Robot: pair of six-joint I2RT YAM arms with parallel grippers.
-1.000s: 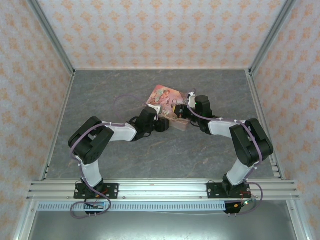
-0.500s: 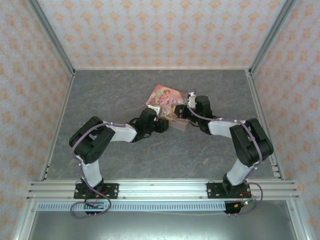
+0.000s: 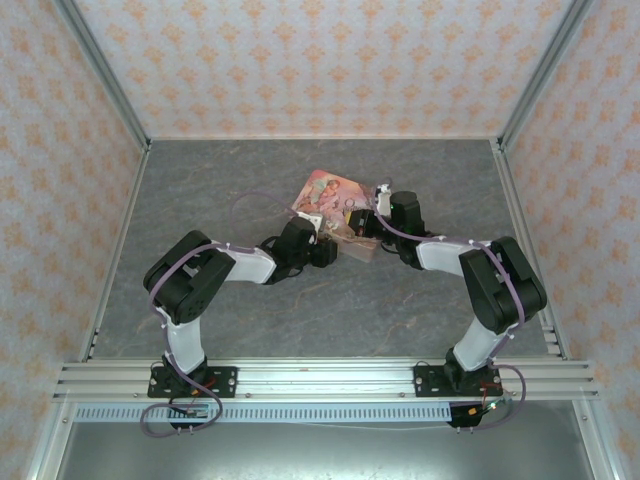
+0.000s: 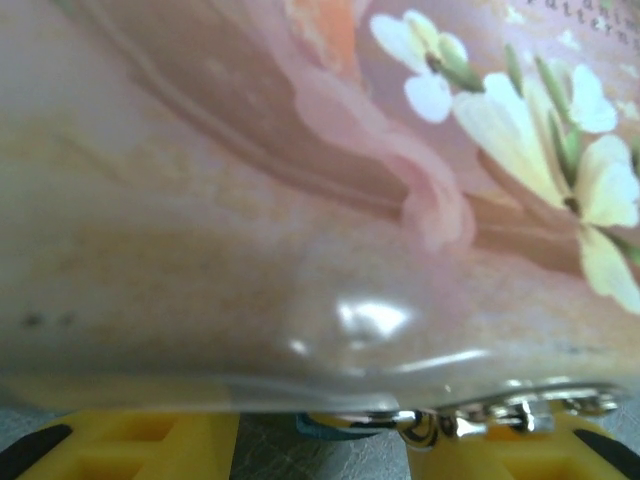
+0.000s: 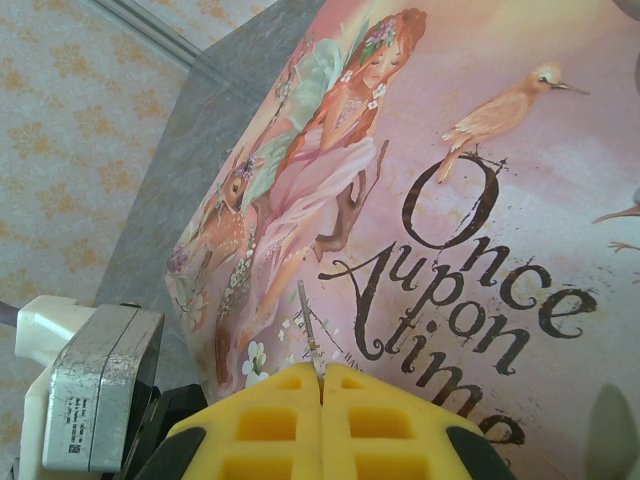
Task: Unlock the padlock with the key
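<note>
The pink picture tin (image 3: 328, 192) lies mid-table with both grippers at its near edge. In the left wrist view the tin's side (image 4: 300, 200) looms close. Below its edge a sliver of the teal padlock (image 4: 328, 428) and its shiny metal shackle (image 4: 440, 424) sit between my left gripper's (image 4: 320, 445) yellow fingers (image 4: 120, 445), which stand apart. The padlock is nearer the right finger. My right gripper (image 5: 322, 385) is shut on the key (image 5: 308, 325). Its thin blade sticks out above the tin's lid (image 5: 450, 200).
The grey table (image 3: 200, 200) is walled by patterned panels on three sides. The left arm's wrist block (image 5: 95, 390) sits close to the left of my right gripper. There is free floor to the left, right and front of the tin.
My left gripper's fingers have narrowed a little, and the left arm has shifted slightly. The right arm and the key have not moved.
</note>
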